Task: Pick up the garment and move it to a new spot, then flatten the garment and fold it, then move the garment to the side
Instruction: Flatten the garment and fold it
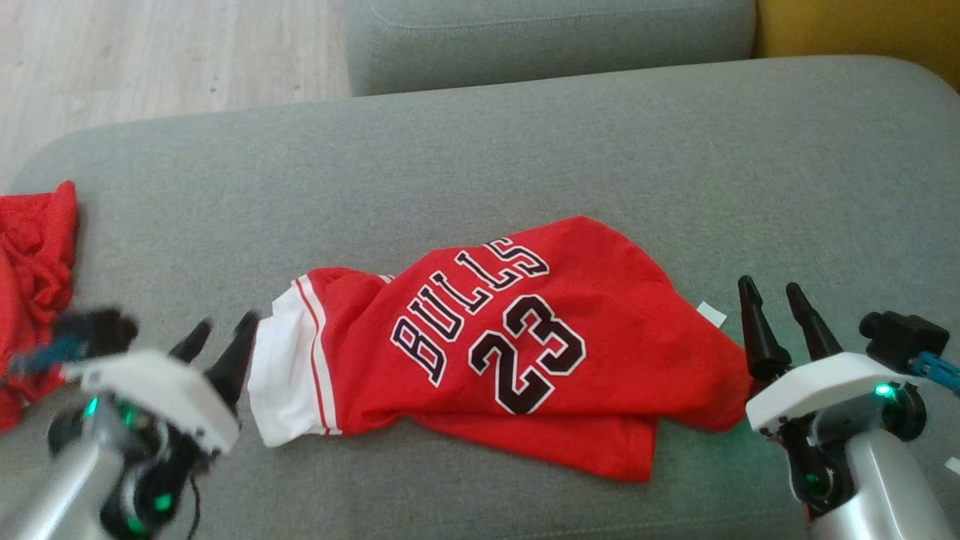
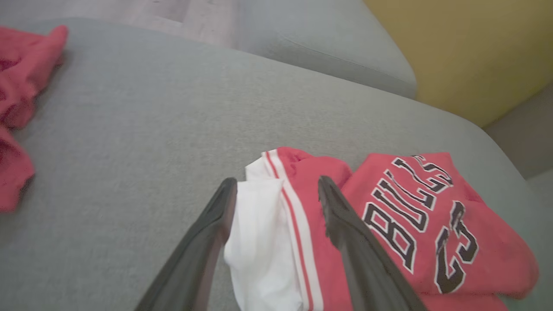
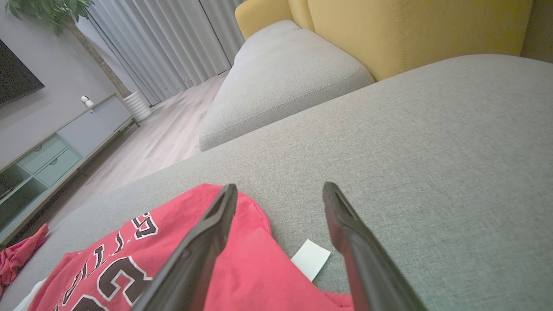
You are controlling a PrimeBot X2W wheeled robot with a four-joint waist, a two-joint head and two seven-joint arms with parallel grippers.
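my left pincer stands wide astride the white hem of the jersey, and my right pincer gapes at its other end. i'd guess that's to pull it flat (it lies doubled and rumpled). it rests mid-cushion on the grey sofa, with wood floor and yellow backrest beyond.

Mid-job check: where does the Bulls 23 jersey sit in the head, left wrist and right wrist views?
Head view: Bulls jersey lies centre, on the grey cushion, between left pincer and right pincer.
Left wrist view: lower right, white hem between the left pincer's fingers.
Right wrist view: lower left.
Shared landmark: crumpled red cloth at each view's left edge.
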